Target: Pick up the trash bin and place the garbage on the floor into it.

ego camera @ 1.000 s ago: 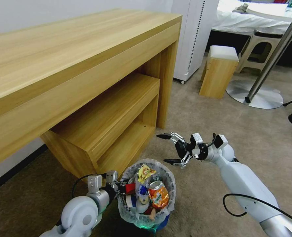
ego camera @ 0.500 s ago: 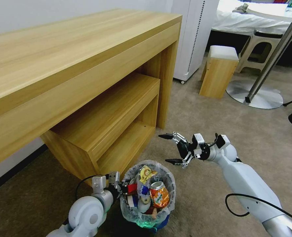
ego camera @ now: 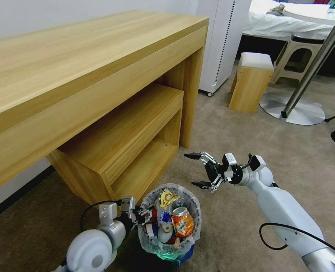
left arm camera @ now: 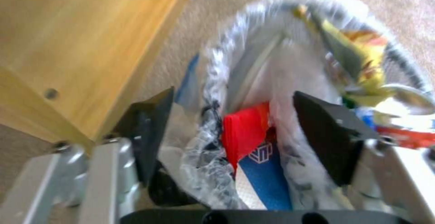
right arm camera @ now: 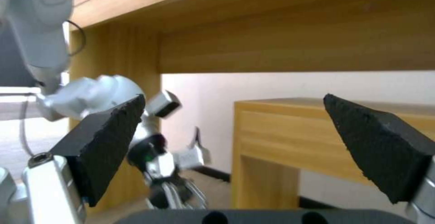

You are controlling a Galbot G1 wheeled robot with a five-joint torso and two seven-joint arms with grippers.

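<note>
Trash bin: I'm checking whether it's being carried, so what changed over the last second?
The left hand, astride the trash bin rim, shifted slightly right with it, then rose a little, opening. The open right hand drifted slightly right. The garbage stayed inside; the desk and floor look unchanged.

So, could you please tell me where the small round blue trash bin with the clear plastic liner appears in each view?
Head view: small round blue trash bin, bottom centre, beside the left gripper.
Left wrist view: centre, its lined rim between the fingers.
Right wrist view: I cannot make it out.
Shared landmark: light wooden desk.
</note>
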